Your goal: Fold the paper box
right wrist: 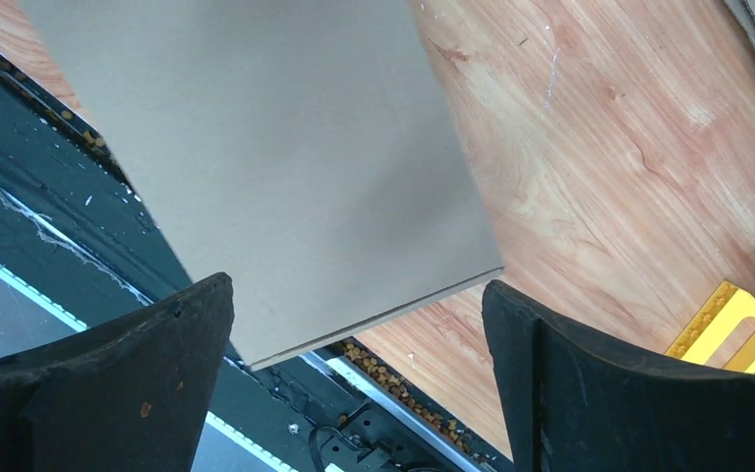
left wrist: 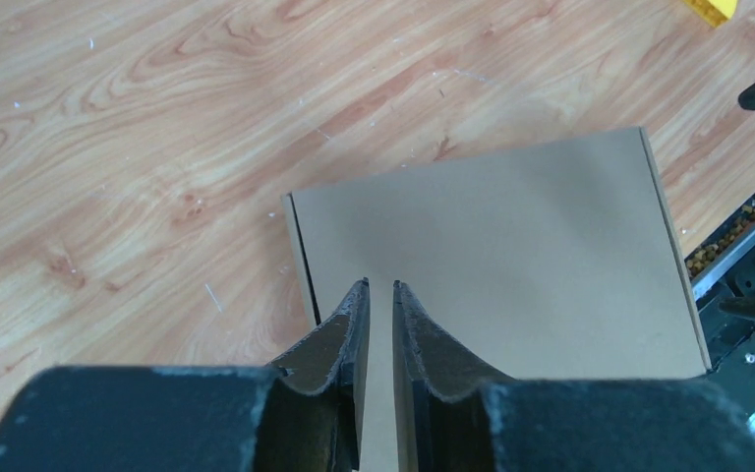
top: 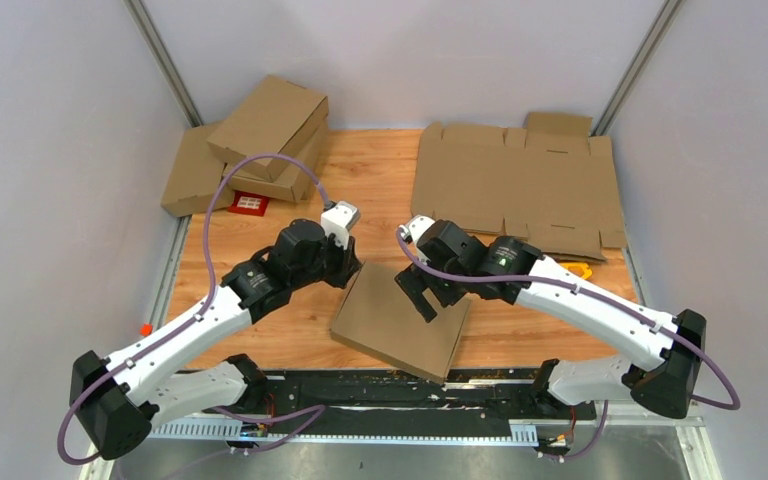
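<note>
The paper box (top: pixel 397 322) lies closed and flat, a plain brown rectangle at the table's near edge, its near corner hanging over the black rail. My left gripper (top: pixel 352 270) is at the box's far left corner; in the left wrist view its fingers (left wrist: pixel 380 285) are almost together with nothing between them, well above the box lid (left wrist: pixel 492 256). My right gripper (top: pixel 422 297) is open wide over the box's right part; in the right wrist view its fingers (right wrist: pixel 356 285) straddle the box's corner (right wrist: pixel 275 147) without touching it.
Large flat cardboard blanks (top: pixel 515 185) lie at the back right. Finished brown boxes (top: pixel 260 135) are stacked at the back left, with a red label (top: pixel 250 204) beside them. A yellow piece (top: pixel 580 268) lies by the right arm. A black rail (top: pixel 390 395) runs along the front.
</note>
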### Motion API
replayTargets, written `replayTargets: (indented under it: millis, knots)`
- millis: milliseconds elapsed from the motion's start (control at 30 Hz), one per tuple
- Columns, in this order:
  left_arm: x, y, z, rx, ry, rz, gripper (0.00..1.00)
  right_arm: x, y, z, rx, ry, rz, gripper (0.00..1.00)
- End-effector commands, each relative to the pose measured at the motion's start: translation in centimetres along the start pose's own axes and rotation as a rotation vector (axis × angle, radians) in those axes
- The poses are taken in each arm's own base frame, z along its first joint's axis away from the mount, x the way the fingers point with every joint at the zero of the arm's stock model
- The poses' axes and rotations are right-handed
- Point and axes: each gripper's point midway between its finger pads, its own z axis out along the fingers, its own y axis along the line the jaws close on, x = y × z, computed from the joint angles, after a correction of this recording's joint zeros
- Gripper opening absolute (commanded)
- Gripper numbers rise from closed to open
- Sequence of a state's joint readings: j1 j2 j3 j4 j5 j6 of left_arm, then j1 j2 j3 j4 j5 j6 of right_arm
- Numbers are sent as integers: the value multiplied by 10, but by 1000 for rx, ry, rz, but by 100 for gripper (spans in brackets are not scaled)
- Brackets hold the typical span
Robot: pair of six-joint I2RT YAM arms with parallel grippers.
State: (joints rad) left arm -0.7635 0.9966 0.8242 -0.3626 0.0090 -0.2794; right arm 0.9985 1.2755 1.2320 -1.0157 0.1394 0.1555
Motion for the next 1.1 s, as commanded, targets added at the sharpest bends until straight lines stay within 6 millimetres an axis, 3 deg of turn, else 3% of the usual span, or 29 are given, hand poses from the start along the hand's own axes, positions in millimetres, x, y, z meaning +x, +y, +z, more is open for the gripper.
replayTargets:
  millis: [0, 67, 167, 267, 367, 467, 600, 700, 800, 933, 1067]
  knots:
    - [-6, 3, -8, -25, -35, -30, 23, -14, 3, -6, -21, -76, 15, 100]
    - [2, 5, -10, -34, -22, -71, 26, -13, -2, -4, -4, -93, 57, 100]
    - [32, -9, -10, 43, 59, -142, 28, 0, -18, 6, 26, -92, 183, 100]
    - [59, -19, -12, 104, 121, -200, 29, 23, -32, 12, 73, -78, 300, 99]
    - [75, -15, -13, 92, 130, -219, 32, 45, -34, 16, 92, -96, 450, 98]
    - [80, -10, -12, 70, 121, -221, 37, 61, -20, 23, 5, -135, 589, 96]
    - [76, -15, -10, 100, 95, -223, 41, 78, -23, 27, 14, -182, 722, 88]
    - [70, -16, -11, 106, 78, -221, 43, 88, -20, 32, 0, -172, 756, 82]
    - [62, -11, -14, 72, 62, -218, 44, 95, -2, 49, -81, -114, 751, 81]
    - [49, 9, -19, -60, 22, -237, 49, 61, 25, 72, -243, -142, 716, 78]
    - [43, 34, -26, -208, 4, -259, 52, -5, 54, 96, -394, -164, 722, 71]
